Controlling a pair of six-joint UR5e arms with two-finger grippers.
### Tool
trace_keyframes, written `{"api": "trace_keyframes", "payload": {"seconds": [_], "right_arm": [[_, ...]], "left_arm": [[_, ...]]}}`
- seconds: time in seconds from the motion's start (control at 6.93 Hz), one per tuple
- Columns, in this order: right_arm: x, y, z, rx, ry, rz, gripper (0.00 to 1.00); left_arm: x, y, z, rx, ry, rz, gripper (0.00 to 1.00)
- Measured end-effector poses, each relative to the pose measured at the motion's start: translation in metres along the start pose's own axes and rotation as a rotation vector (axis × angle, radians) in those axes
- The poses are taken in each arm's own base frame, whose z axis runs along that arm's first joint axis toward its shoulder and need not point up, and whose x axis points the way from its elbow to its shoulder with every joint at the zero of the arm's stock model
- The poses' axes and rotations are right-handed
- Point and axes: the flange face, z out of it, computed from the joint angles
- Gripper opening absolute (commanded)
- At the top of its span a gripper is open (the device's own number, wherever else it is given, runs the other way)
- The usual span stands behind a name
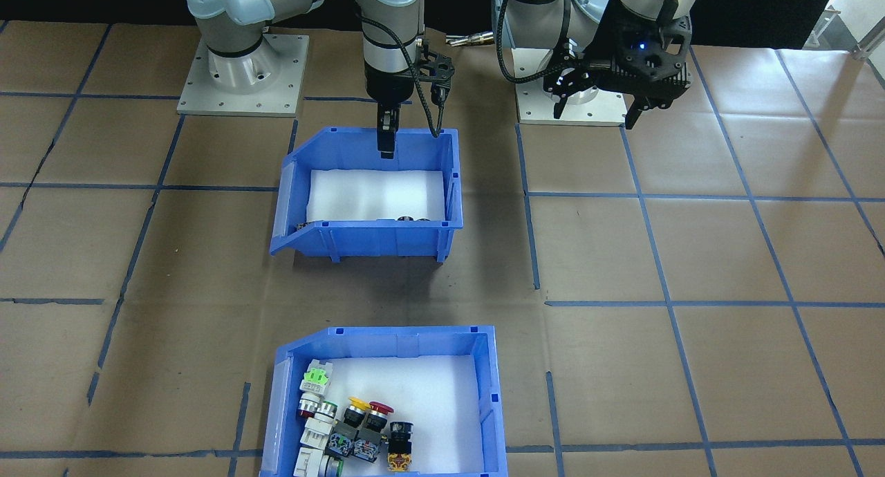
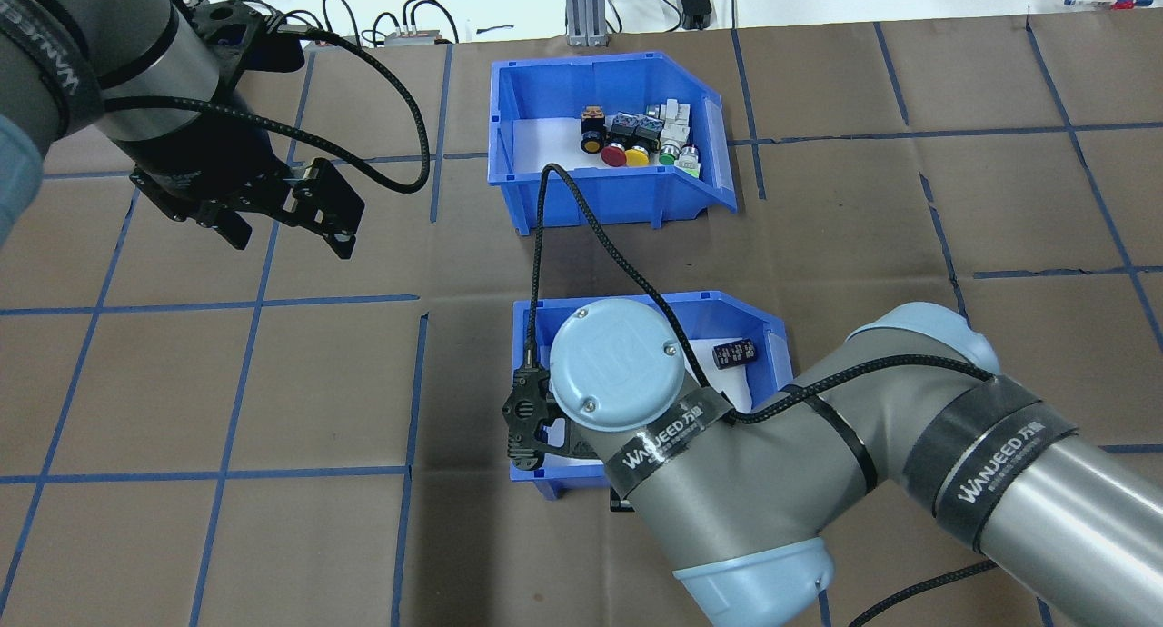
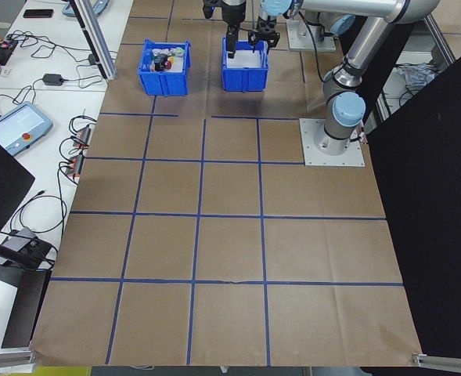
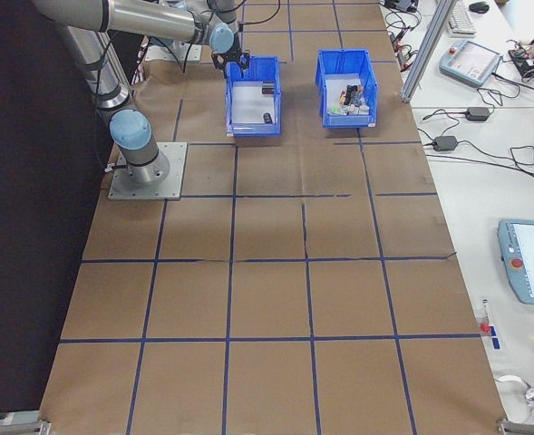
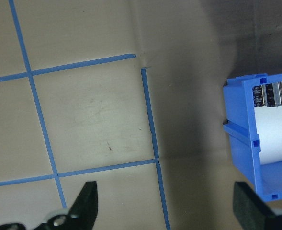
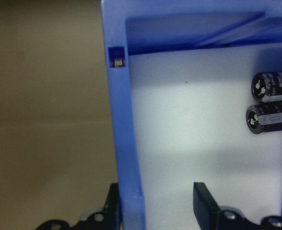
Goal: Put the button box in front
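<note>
Right gripper [image 6: 155, 211]: down at the back wall of the near bin, one finger outside the wall, one inside over the foam. Jaws straddle that blue wall; the outer finger sits against it, while the inner one shows a gap, so a firm pinch can't be called from here.

Near bin [image 1: 429, 166]: the blue one closest to the robot base, white foam inside, its sloped open front toward the right arm's side. Two dark cylinders [image 6: 270, 103] lie side by side on the liner in the right wrist view.

Right arm [image 2: 745, 463]: big elbow joint hanging right over the near bin in the overhead view, covering most of it.

Left gripper [image 5: 167, 206]: hovering above bare brown table [image 5: 93, 115] and blue tape lines, jaws spread wide, nothing between them. A corner of the near bin pokes in at the right of its wrist view.

Left arm [image 2: 136, 73]: off to its own side, well apart from both bins.

Button box [image 2: 509, 109]: the far blue bin, at the operators' edge of the table, directly beyond the near bin with a strip of table between them. Untouched by either gripper.

Push buttons [image 1: 352, 428]: clustered at one side of the button box's white liner, with green, yellow, red, black and white caps on show.
</note>
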Motion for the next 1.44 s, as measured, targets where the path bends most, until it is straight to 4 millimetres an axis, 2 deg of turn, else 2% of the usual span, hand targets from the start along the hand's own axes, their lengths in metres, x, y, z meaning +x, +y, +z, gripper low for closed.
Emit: {"api": "trace_keyframes", "payload": {"seconds": [0.29, 0.43, 0.72, 1.01, 1.15, 1.44], "right_arm": [[0.014, 0.023, -0.037, -0.017, -0.019, 0.056, 1.00], [0.029, 0.047, -0.054, -0.014, -0.013, 0.119, 1.00], [0.072, 0.113, -0.081, 0.020, 0.025, 0.314, 1.00], [0.123, 0.179, -0.114, 0.095, 0.060, 0.621, 1.00], [0.147, 0.201, -0.129, 0.119, 0.073, 0.783, 1.00], [0.191, 0.212, -0.138, 0.127, 0.055, 1.099, 1.00]], "left_arm": [[-0.003, 0.001, -0.001, -0.002, -0.027, -0.003, 1.00], [-0.003, 0.001, -0.001, -0.001, -0.031, -0.006, 1.00], [-0.003, 0.000, -0.001, 0.004, -0.034, -0.009, 1.00], [-0.003, -0.001, -0.002, 0.015, -0.037, -0.009, 1.00], [-0.003, -0.001, -0.002, 0.016, -0.036, -0.010, 1.00], [-0.003, -0.001, -0.002, 0.017, -0.036, -0.011, 1.00]]}}
